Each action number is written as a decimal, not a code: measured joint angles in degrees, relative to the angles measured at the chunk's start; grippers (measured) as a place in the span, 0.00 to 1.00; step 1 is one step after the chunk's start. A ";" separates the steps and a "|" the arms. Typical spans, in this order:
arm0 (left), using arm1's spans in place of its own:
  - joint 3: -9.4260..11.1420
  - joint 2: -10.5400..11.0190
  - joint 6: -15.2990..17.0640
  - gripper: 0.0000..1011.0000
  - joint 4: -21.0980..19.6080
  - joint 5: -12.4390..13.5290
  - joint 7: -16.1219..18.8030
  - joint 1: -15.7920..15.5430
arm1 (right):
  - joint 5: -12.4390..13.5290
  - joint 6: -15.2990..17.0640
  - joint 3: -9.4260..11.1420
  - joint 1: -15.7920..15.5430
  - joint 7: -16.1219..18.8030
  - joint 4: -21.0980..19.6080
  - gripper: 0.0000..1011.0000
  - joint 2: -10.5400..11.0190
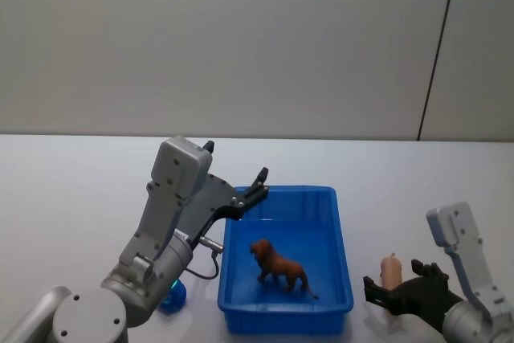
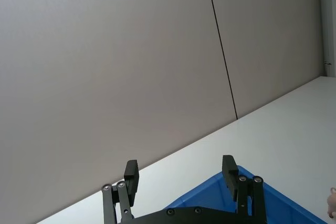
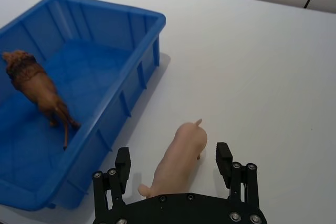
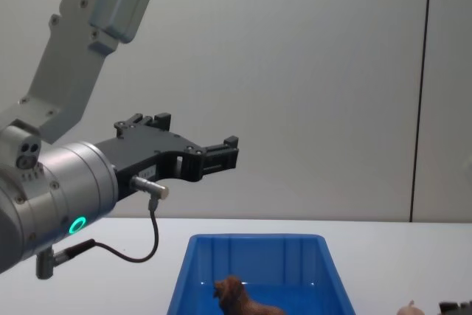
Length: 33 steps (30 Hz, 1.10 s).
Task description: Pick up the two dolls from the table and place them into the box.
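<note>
The lion doll (image 1: 279, 267) stood inside the blue box (image 1: 346, 267), with the left gripper (image 2: 180, 172) wide open and empty above its far left corner. Right of the box, the pink doll (image 3: 184, 148) lay on the tabletop (image 1: 80, 190) between the fingers of the wide-open right gripper (image 3: 172, 153). Left of the box, the left arm (image 1: 165, 222) half hid a blue object (image 1: 172, 298).

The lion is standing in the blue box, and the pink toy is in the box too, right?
Not quite. The lion does stand in the box, but the pink toy lies on the table outside it, by the open right gripper, as the right wrist view shows. The left gripper hangs open above the box.
</note>
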 joint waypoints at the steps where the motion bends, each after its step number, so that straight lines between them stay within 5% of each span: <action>1: 0.00 0.00 0.00 0.99 0.00 0.00 0.00 0.00 | 0.04 0.30 0.02 -0.03 -0.11 0.29 0.99 -0.03; 14: 0.00 0.00 0.00 0.99 0.00 0.00 0.00 0.00 | 0.29 1.70 0.01 0.68 -0.72 3.83 0.91 -0.80; 33: 0.00 0.00 0.00 0.99 0.00 0.00 0.00 0.00 | 0.22 -1.09 -0.14 1.27 -1.10 5.53 0.36 -1.62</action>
